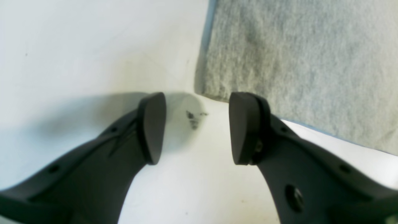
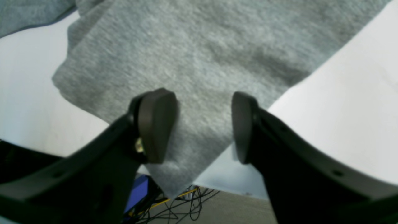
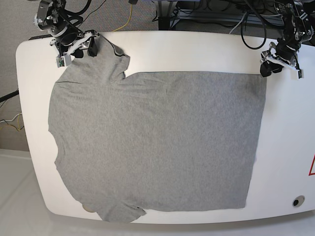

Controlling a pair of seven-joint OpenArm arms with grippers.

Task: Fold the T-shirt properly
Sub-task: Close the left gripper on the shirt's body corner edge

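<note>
T-shirt (image 3: 157, 142): lying flat across bench (image 3: 197, 49).
Left gripper (image 1: 197, 127): jaws gaping, empty, beside corner.
Right gripper (image 2: 203, 126): jaws parted, seemingly straddling sleeve.

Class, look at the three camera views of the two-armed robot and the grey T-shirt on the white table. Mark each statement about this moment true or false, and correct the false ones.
1. The plain heather-grey knit T-shirt lies spread flat on the white rounded table. True.
2. The left gripper has its jaws clamped on the shirt's hem. False: its jaws stand apart over bare table, beside the shirt's corner.
3. The right gripper has its jaws apart above a sleeve of the shirt. True.
4. The shirt carries a large printed logo. False: it is plain, with no print showing.
5. A sleeve tip overhangs the table edge in the right wrist view. True.
</note>
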